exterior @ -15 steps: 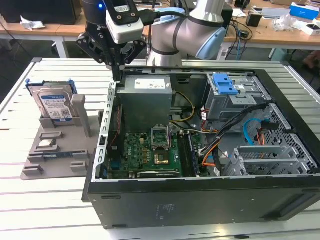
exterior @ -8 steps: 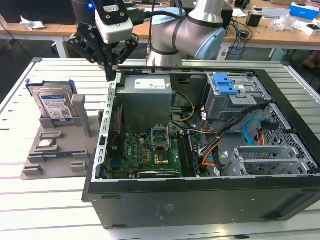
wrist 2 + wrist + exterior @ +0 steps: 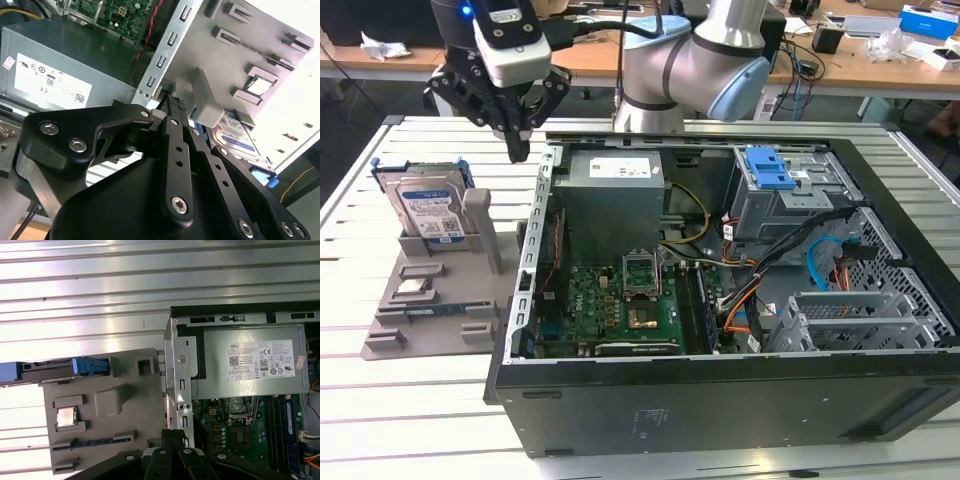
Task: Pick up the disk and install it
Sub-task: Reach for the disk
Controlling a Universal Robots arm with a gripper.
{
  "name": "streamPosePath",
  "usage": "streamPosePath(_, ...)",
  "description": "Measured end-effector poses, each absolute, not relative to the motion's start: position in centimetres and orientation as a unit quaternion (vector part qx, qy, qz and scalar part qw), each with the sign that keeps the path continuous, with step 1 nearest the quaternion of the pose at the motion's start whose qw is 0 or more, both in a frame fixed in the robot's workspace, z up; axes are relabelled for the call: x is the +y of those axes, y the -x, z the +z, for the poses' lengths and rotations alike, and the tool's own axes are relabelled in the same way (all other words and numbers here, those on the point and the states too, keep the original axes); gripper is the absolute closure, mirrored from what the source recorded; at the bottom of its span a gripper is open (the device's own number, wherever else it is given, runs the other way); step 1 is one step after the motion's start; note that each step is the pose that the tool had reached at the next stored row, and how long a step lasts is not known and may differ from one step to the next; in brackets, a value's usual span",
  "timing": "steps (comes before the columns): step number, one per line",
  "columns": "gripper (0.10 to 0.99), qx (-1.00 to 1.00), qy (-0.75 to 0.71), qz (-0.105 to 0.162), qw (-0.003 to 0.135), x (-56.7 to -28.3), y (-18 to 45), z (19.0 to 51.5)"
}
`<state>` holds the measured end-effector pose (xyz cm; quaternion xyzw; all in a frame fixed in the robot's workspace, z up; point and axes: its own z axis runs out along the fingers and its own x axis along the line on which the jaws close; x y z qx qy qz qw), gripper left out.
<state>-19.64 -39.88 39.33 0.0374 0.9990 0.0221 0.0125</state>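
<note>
there was one open computer case (image 3: 720,405), holding one power-supply box (image 3: 610,195), one motherboard (image 3: 605,310) with one cpu socket (image 3: 642,268), and one drive cage (image 3: 790,210) with one blue latch (image 3: 770,168). one grey holder tray (image 3: 430,325) carried one disk (image 3: 428,215) and one processor chip (image 3: 66,416). one robot arm (image 3: 710,60) bore one gripper (image 3: 517,150) with two fingers (image 3: 167,439).

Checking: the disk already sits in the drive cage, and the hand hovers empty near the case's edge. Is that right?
Not the disk. In the exterior view the disk stands upright in the grey holder beside the case, not in the drive cage. The hand does hover empty near the case's edge, as you said.
</note>
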Motion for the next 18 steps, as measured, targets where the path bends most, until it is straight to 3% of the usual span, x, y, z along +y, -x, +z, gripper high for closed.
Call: streamPosePath(18,0.980,0.999,-0.037,0.022,0.012,-39.8,26.0,39.3)
